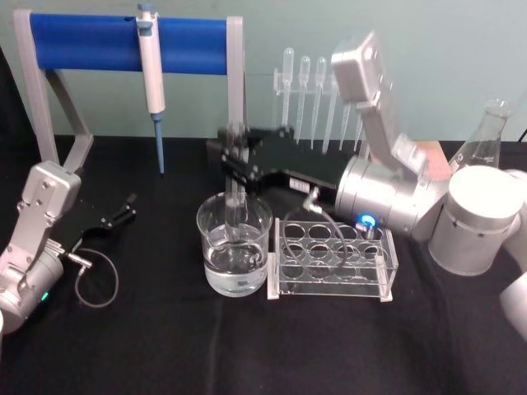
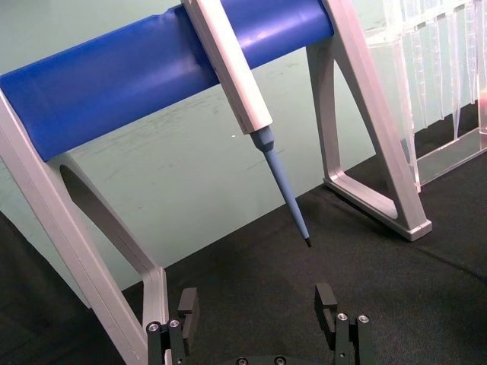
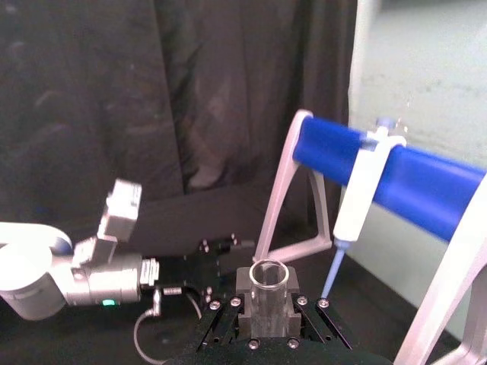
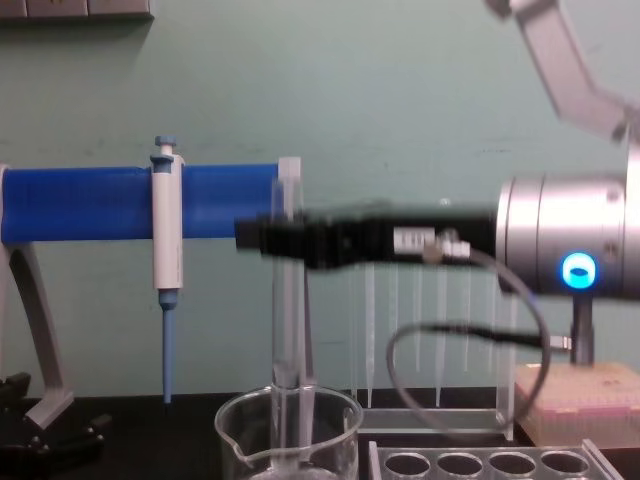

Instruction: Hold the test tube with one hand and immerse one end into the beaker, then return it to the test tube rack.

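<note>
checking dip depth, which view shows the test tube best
The chest view: side-on, the test tube stands upright from the right gripper down into the beaker. The head view shows its lower end inside the beaker; the right wrist view, its open rim between the jaws. The left gripper idles at left.

test tube (image 1: 236, 207) in beaker (image 1: 211, 251), rack (image 1: 331, 285) right

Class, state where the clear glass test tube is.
Centre of the head view: the test tube, upright in the right gripper, dips into the wide glass beaker left of the clear rack.
</note>
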